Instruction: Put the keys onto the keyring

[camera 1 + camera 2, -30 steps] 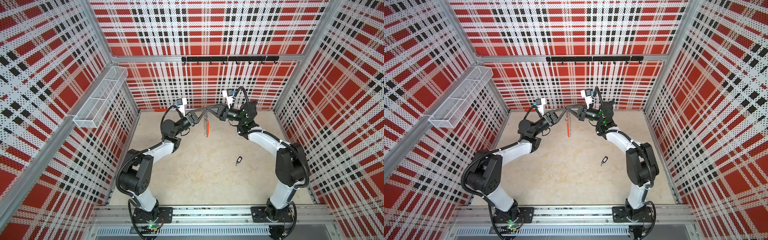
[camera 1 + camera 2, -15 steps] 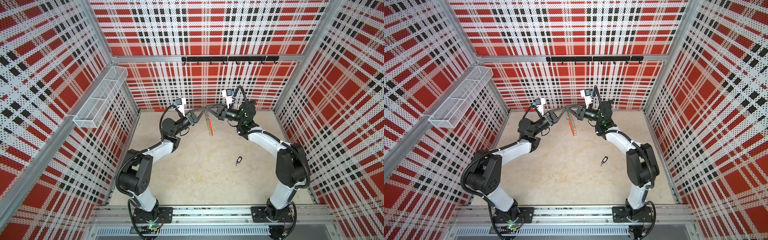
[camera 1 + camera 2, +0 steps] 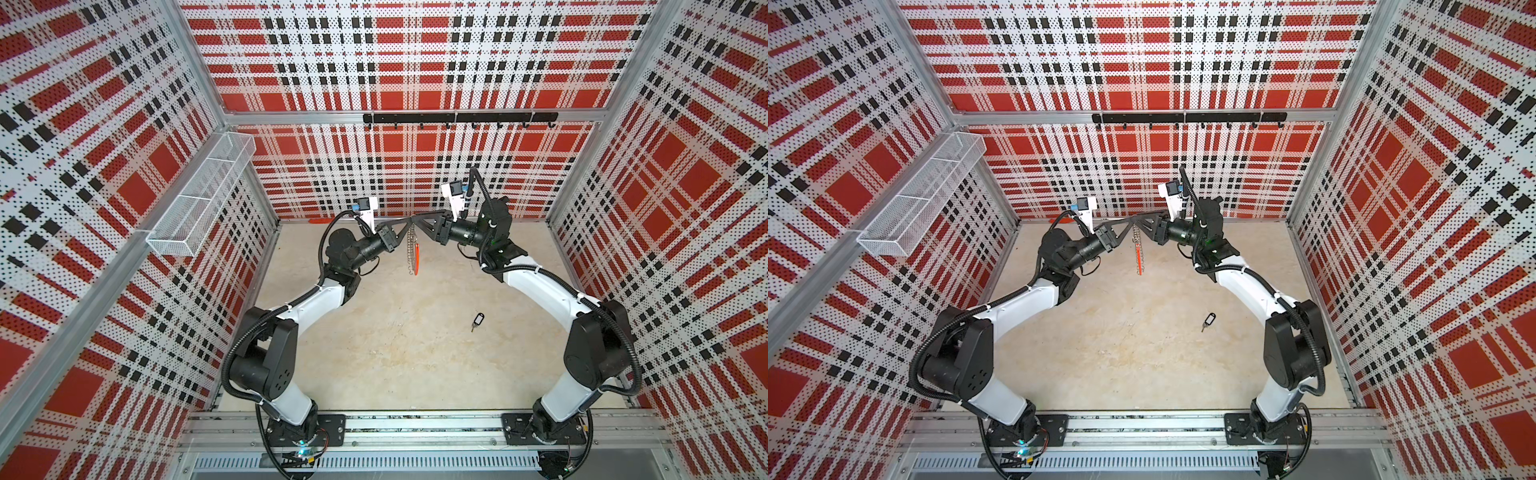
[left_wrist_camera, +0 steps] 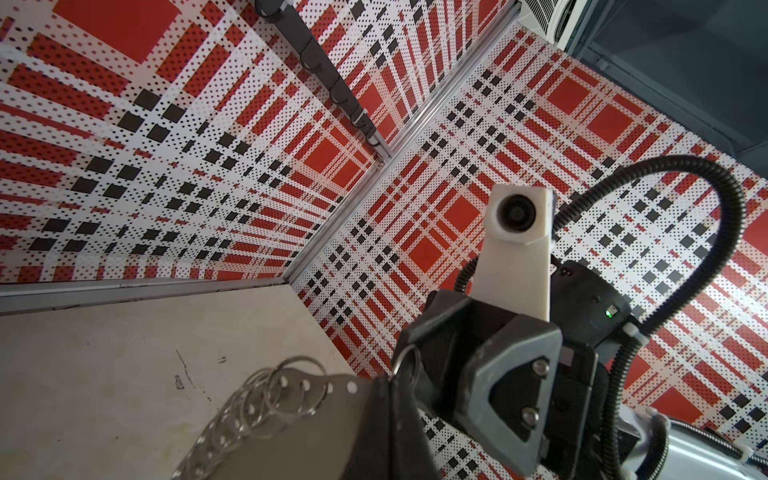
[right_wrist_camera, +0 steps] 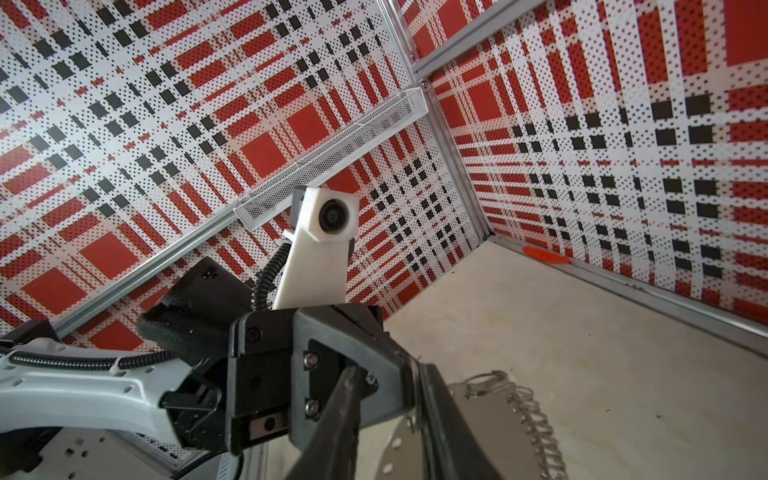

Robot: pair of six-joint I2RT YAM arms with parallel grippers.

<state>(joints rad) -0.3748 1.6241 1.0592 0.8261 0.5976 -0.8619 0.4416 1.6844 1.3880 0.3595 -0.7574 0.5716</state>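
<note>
Grippers: the left gripper [image 3: 405,222] is clenched on the top of the keyring [image 3: 412,254], a grip I closed within the last second. The right gripper [image 3: 420,220] sits tip to tip with it at the same spot, and it has opened and let go of the metal.

Keyring: held off the table [image 3: 395,374] between the two arms, with its split rings and orange part hanging below. Half a second ago it swung aslant; now it hangs plumb. In the left wrist view its metal [image 4: 291,415] runs out from my shut jaws.

Reading: I take this for a hand-over to the left arm, which would free the right arm to fetch.

Keys [image 3: 477,321]: flat on the table, unmoved, well apart from the keyring and nearer the right arm. Not yet threaded.

Table: pale, mottled and scuffed, with an orange strip [image 3: 320,220] at the foot of the back wall.

Room: perforated plaid walls [image 3: 415,62] in red, white and black. A wire basket [image 3: 199,199] hangs on the left wall and a black hook rail [image 3: 457,118] on the back one.
</note>
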